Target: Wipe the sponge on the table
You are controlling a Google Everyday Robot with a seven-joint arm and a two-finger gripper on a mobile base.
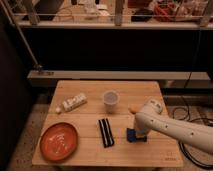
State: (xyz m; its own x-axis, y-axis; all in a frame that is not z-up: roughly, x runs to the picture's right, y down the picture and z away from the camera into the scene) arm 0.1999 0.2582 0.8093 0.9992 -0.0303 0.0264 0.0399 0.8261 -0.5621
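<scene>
The gripper (139, 131) is down on the sponge (131, 135) on the table (90, 95); clamped or not, cannot tell.

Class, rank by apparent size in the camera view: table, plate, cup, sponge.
Largest first:
table
plate
cup
sponge
The sponge is last only tentatively: the tool, at the table's right front, covers part of it.

**Layout on the Table**

The table (150, 90) is seen across the lower half of the frame. The plate (59, 141) is placed at its lower left corner, and the packet (74, 102) is laid above it. The cup (110, 100) is set at upper centre, with the bar (105, 132) below it. The sponge (132, 136) is found just right of the bar, and the gripper (140, 129) is positioned directly over it, right of centre.
</scene>
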